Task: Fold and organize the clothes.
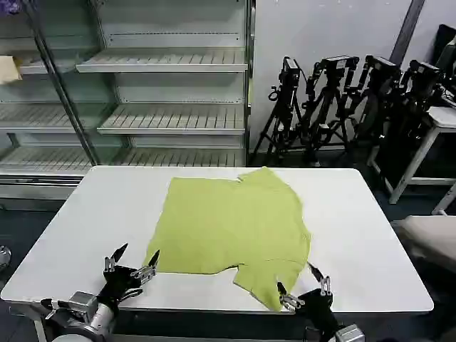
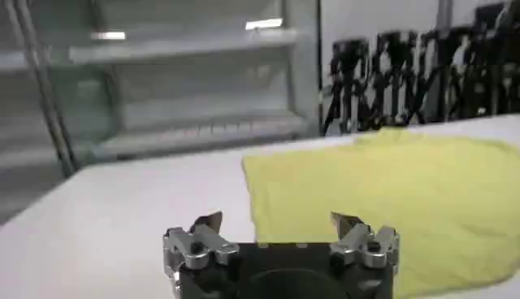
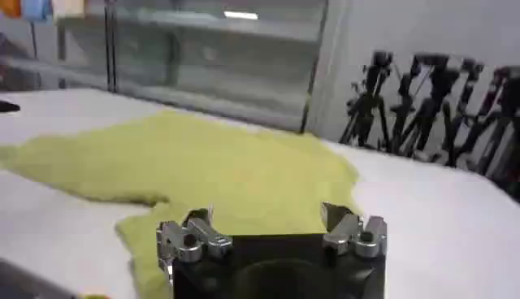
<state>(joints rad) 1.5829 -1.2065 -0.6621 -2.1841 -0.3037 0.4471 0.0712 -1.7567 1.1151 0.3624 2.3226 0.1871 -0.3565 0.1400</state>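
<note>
The lime yellow-green T-shirt point(image 1: 231, 224) lies spread flat in the middle of the white table point(image 1: 370, 242), one sleeve reaching the front edge and the other pointing to the back. My left gripper point(image 1: 132, 261) hovers open at the front left, just off the shirt's near-left corner point(image 2: 382, 195). At the front edge my right gripper point(image 1: 302, 280) is open too, right beside the near sleeve point(image 3: 244, 175). Nothing sits between either pair of fingers.
Empty metal shelving point(image 1: 164, 107) stands behind the table. Camera tripods point(image 1: 335, 100) crowd the back right, next to another white table point(image 1: 445, 117). Bare tabletop lies on both sides of the shirt.
</note>
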